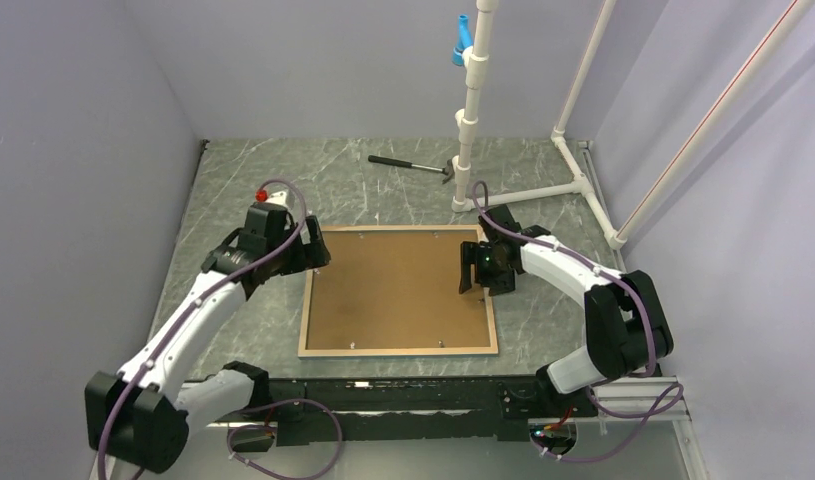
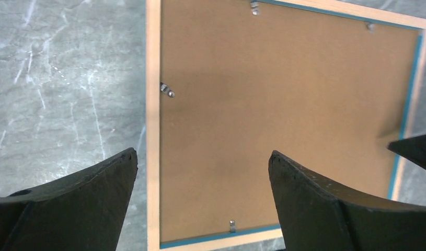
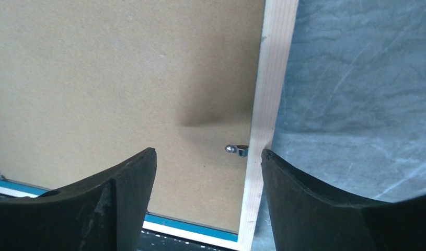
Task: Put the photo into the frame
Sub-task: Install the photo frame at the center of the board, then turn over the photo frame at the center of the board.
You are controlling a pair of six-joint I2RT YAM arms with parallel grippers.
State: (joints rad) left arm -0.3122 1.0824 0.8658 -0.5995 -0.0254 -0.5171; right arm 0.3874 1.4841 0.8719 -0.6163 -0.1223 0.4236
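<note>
The frame (image 1: pixel 400 351) lies back-up, flat on the tabletop (image 1: pixel 283 180), with the brown backing board (image 1: pixel 393 290) seated inside it. The photo is not visible, presumably beneath that board. The left end effector (image 2: pixel 201 157) and right end effector (image 3: pixel 208 152) hover over opposite frame edges, spread wide and gripping nothing. Probably only securing the small clips (image 2: pixel 168 91) remains.

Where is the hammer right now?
In the top view, the hammer lies at the far end of the table, just left of the white pipe stand and beyond the frame.
</note>
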